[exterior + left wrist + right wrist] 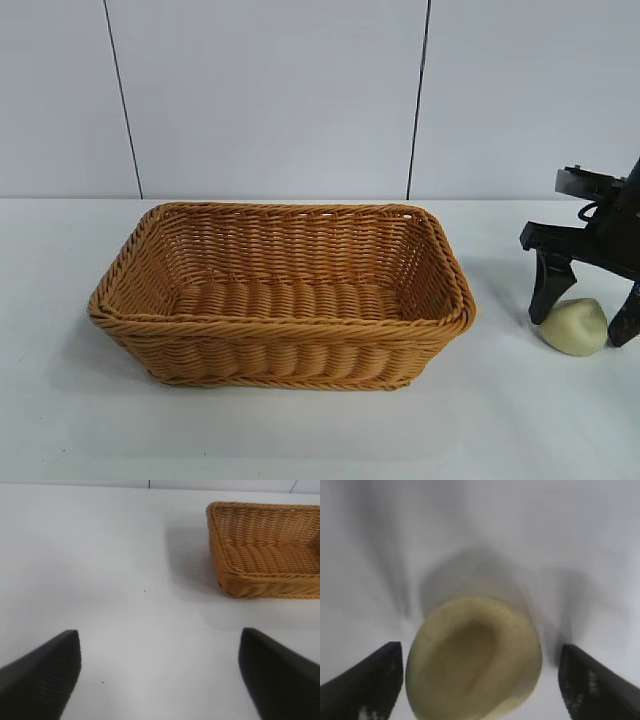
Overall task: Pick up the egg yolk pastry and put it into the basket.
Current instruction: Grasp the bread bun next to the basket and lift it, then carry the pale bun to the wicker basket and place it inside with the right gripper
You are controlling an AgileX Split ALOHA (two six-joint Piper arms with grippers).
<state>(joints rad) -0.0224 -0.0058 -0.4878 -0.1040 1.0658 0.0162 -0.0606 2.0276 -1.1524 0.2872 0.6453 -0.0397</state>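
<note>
White tabletop holds the basket [280, 295], and right of it the egg yolk pastry [575, 326] sits between the right gripper [585, 318]'s parted fingers, which should close gently, centred; left gripper [160, 675] idles apart.

A plain white tabletop [300, 430] fills the foreground. Behind it stands a pale panelled wall [270, 90] with thin dark vertical seams [418, 100].

The right gripper [585, 322] points steeply down at the exterior view's right edge, its fingers [546, 290] spread with a gap on each side. The left gripper [160, 675] stands wide open.
</note>
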